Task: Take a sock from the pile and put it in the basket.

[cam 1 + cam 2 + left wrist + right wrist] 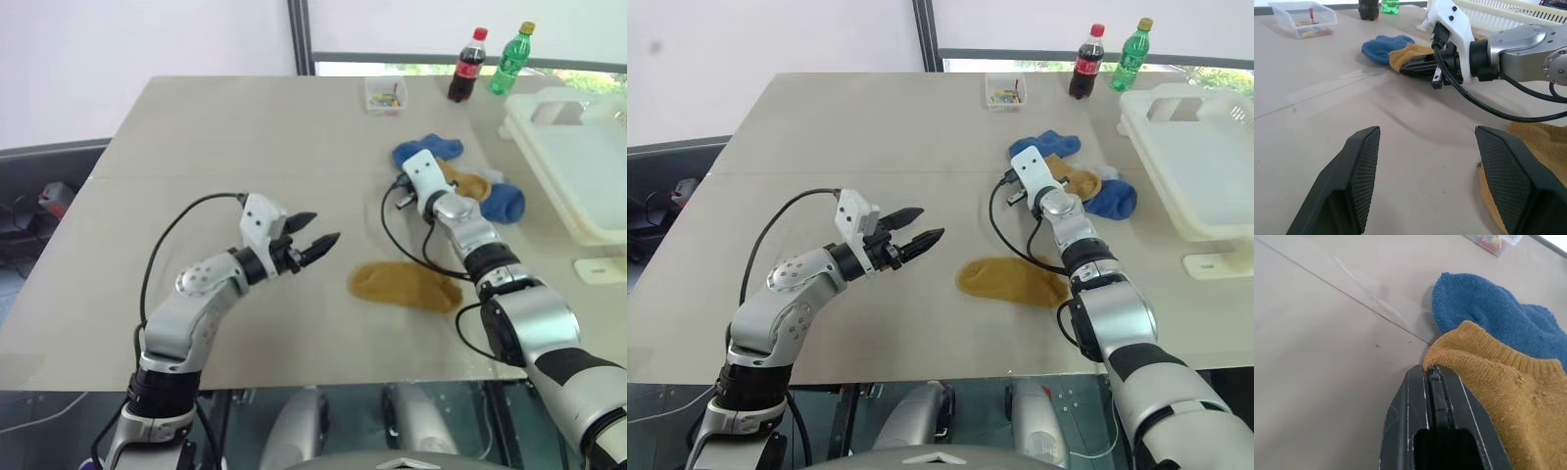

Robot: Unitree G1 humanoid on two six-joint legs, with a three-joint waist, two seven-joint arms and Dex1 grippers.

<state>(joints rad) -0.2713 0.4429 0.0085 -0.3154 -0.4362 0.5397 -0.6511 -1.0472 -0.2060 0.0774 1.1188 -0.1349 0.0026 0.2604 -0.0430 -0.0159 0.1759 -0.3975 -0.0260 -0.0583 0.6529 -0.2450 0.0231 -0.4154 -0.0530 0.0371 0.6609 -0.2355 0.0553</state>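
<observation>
Right now the right gripper (pixel 1431 369) sits low at the near edge of the pile (pixel 460 176), its 2 black fingers pressed flat together with no gap between them. In the right wrist view the fingertips meet right at the ribbed cuff of a mustard sock (pixel 1498 406), but whether any of the cuff is pinched between them cannot be told. A blue sock (pixel 1484 308) lies just behind the mustard one, touching it. From the head camera the pile reads as blue socks around a mustard one, lying on the far right part of the table (pixel 196 147), with the right arm reaching forward over the table to it.

The left gripper (pixel 315 243) hovers above the middle of the table, well apart from the pile, pointing level toward the right. Its fingers (pixel 1356 171) stand spread wide with nothing between them.

A second mustard sock (pixel 405 285) lies flat on its own on the table, nearer the robot than the pile and between the 2 arms.

The basket (pixel 578 157) is a cream-white tub at the far right edge of the table, just beside the pile; no sock shows in the part of it that is visible.

At the far side of the table stand a small clear box (pixel 384 95), a cola bottle (pixel 467 66) and a green bottle (pixel 511 59).
</observation>
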